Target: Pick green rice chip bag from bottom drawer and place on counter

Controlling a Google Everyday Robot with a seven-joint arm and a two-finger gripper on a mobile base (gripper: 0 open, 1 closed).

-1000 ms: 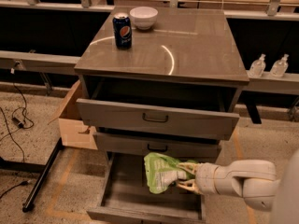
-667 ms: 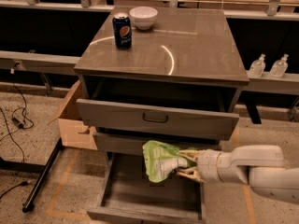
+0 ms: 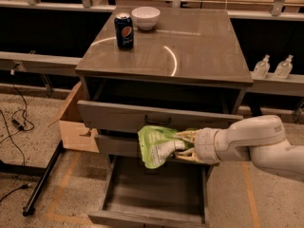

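Lifted higher than a second ago, the green rice chip bag (image 3: 156, 145) hangs above the open bottom drawer (image 3: 156, 191), level with the middle drawer (image 3: 114, 145); the end effector (image 3: 184, 145) is clamped on its right edge; on the tabletop (image 3: 190, 51) stand a soda can (image 3: 124, 31) and a white bowl (image 3: 146, 18).

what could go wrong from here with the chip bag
1. The gripper, in front of the middle drawer, has its jaws shut on only one end of the green rice chip bag; it might slip and drop into the bottom drawer below.
2. The upper drawer front sits just above the bag, so a lift close to it could snag.
3. A soda can and bowl stand on the counter; a careless placement could knock them.
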